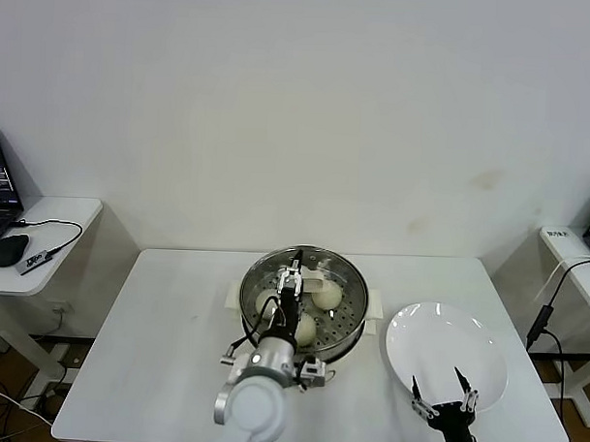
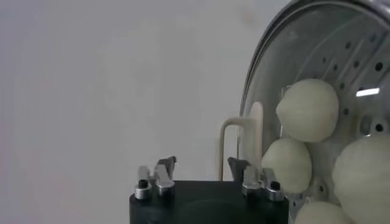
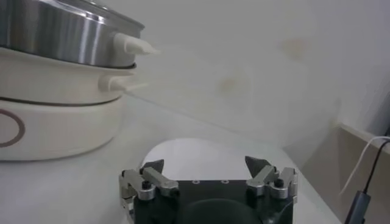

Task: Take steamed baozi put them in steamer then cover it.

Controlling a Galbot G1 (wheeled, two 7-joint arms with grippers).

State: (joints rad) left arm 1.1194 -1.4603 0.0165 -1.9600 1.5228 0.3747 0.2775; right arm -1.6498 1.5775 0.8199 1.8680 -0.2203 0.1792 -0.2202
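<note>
Left gripper (image 1: 291, 276) at the lid's handle, jaws wide over glass lid (image 1: 305, 291); slippery, fragile, regrasp by its centre handle (image 2: 237, 146).

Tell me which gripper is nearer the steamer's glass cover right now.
Left. The left gripper is open right at the cover handle over the steamer. The right gripper hangs open over the white plate, off to the steamer's side.
</note>
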